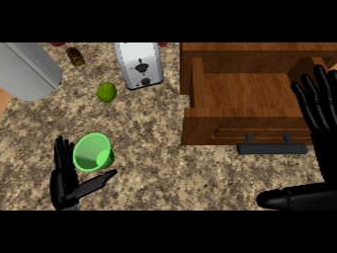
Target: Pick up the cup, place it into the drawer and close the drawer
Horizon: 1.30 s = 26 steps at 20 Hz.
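Right hand (330, 148) fills the near right corner, fingers spread and straight, pointing away over the front right of the drawer, thumb stretched out low toward the left; it holds nothing. Under everything runs the speckled desk (156, 148), a strip of wooden floor showing past its left edge. Big wooden drawer (240, 99) next, pulled open at the desk's far right, its inside bare wood, its dark handle (272, 148) jutting off the front panel toward us. Over at the far left corner, a large grey cylinder (21, 69) stands upright. Silver toaster (140, 64) sits at the far edge, just left of the drawer. Left hand (67, 180) now, at the near left: fingers straight up beside the cup, thumb angled out beneath it, open and not closed around it. Green cup (93, 152) stands upright, mouth up, right at those fingers, well left of the drawer. Small green fruit (107, 92) rests between cylinder and toaster. Tiny brown bottle (75, 56) at the far edge.
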{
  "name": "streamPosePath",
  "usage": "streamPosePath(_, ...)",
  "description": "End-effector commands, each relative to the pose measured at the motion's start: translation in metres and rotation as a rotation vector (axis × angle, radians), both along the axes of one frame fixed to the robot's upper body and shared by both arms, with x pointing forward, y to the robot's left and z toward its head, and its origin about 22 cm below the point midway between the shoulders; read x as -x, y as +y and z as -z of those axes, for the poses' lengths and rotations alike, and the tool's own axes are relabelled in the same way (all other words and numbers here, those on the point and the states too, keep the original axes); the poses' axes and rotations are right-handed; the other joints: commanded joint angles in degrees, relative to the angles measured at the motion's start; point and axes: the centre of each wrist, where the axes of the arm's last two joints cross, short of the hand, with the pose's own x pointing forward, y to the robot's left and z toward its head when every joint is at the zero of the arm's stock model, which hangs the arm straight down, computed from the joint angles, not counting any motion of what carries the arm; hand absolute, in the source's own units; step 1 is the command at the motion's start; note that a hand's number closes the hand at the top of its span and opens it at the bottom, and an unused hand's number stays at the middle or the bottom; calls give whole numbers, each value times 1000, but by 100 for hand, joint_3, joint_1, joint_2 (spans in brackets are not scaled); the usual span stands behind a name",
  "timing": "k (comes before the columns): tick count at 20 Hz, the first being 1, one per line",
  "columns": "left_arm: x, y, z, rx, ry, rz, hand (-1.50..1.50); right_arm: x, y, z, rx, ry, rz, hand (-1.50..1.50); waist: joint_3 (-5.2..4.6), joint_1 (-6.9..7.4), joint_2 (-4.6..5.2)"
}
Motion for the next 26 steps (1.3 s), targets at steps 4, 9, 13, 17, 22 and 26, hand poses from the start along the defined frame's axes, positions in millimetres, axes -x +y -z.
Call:
streamPosePath(4,-27,2,11,17,-24,6,-150,16,-4,-3,-1,9,-4,-150,-2,-33,4)
streamPosePath(9,-23,-7,16,59,-46,25,-150,-1,3,-4,-11,0,-2,-150,0,-9,3)
streamPosePath(13,-17,-5,-8,83,-47,29,-150,7,1,-12,-17,15,6,-150,2,13,-5)
streamPosePath(17,-24,-2,7,141,-74,40,-150,-6,-7,4,-23,-5,5,-150,2,6,0)
streamPosePath(22,-32,12,10,219,-122,134,-150,10,-2,4,18,15,0,-150,0,-14,1)
streamPosePath(26,-23,-16,35,239,-165,159,150,10,-3,-1,-1,-2,-8,-150,-4,-51,15)
